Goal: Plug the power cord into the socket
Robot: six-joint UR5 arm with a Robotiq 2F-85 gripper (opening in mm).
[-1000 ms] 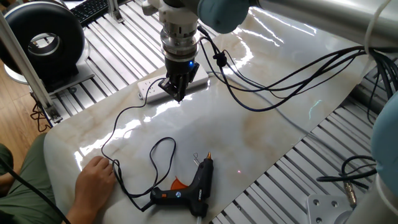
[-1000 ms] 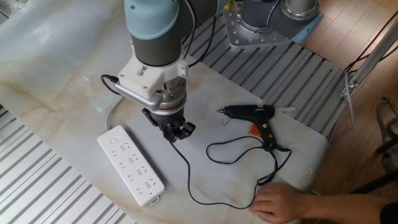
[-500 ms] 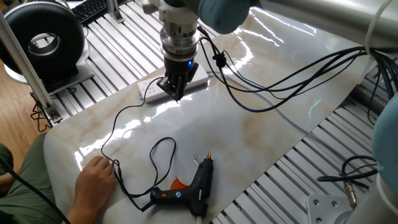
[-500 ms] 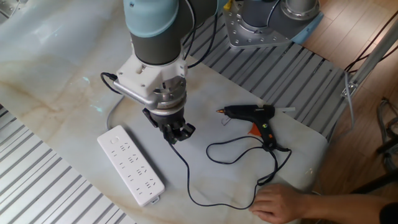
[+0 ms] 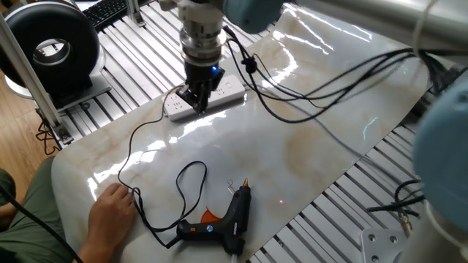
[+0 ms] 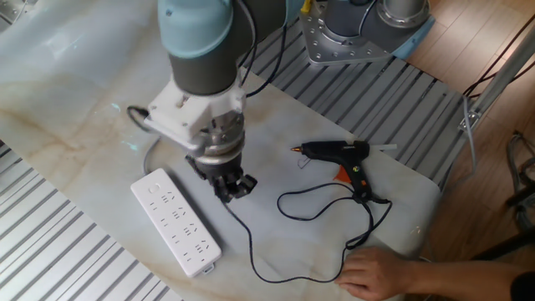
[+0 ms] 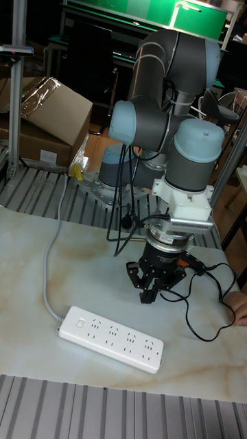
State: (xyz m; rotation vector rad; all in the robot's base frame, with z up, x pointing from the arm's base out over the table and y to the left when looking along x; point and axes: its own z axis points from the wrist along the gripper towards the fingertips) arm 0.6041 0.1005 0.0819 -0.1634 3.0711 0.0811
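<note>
- White socket (image 5: 228, 93) on marbled surface (image 5: 307, 146), partly behind end effector (image 5: 196, 103); power cord (image 5: 135, 146) trailing away.
- Other fixed view: end effector (image 6: 231, 187) closed on cord's plug end, beside socket (image 6: 175, 221), not yet above outlets.
- Tall view: plug apparently pinched, hovering clear of socket (image 7: 110, 330); alignment and insertion remaining.

Bright, even overhead light. Glossy bench (image 5: 307, 146) throws white glare streaks — strongest along its far side in one fixed view. Shadows soft, faint. Near arm segment (image 5: 446, 139) blurred, probably from motion. Tall view dimmer behind — background dark.
</note>
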